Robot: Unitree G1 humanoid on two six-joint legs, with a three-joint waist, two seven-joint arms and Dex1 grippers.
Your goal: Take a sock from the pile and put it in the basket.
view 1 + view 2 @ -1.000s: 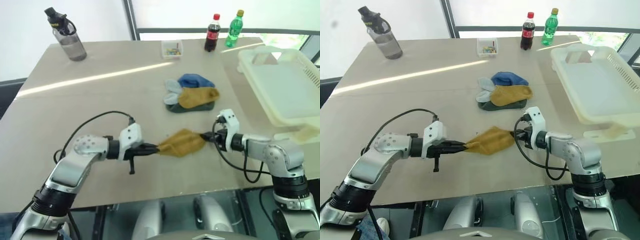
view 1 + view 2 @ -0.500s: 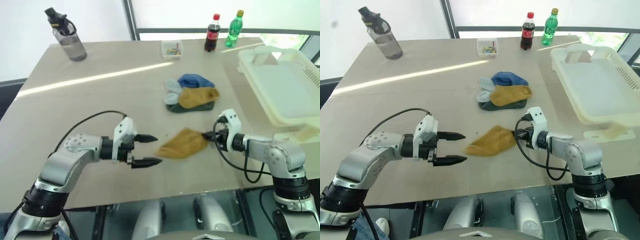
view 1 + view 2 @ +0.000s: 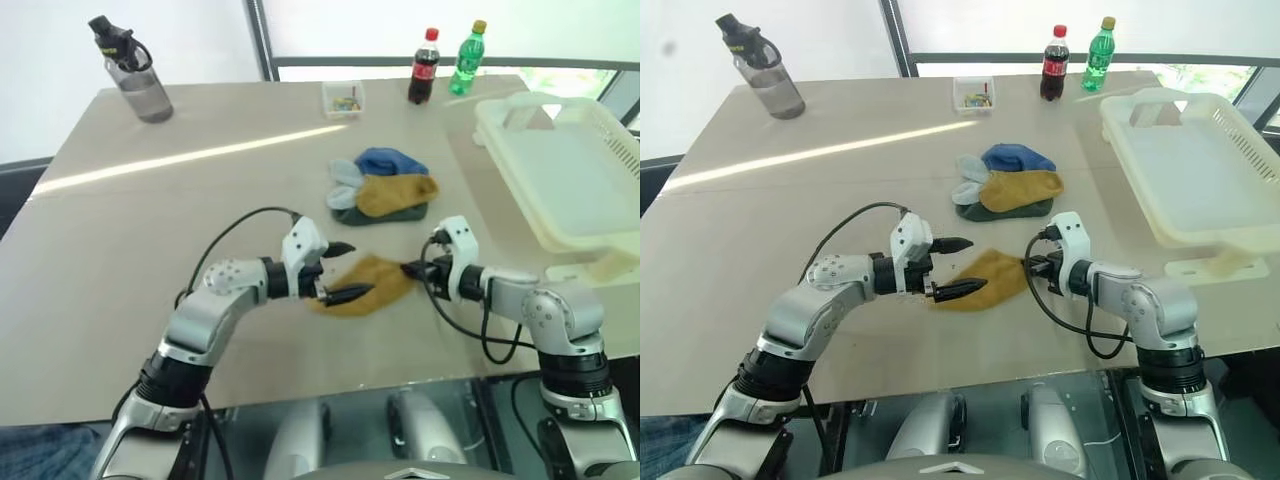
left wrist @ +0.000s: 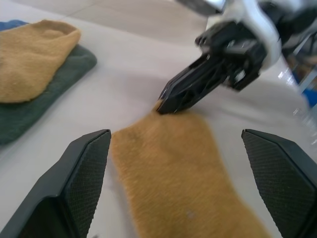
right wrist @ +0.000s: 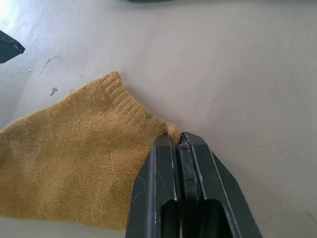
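Bare table (image 3: 200,190) left; pile (image 3: 385,196), basket (image 3: 560,180) crowd right.

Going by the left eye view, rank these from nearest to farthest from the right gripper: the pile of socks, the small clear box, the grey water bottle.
From the right gripper:
1. The pile, just beyond it at mid-table.
2. The small clear box, farther back near the far edge.
3. The grey water bottle, at the far left corner.

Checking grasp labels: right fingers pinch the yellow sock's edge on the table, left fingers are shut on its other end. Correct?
Not quite. The left gripper is open, its fingers straddling the sock, as the left wrist view shows. The right gripper does pinch the edge on the table.
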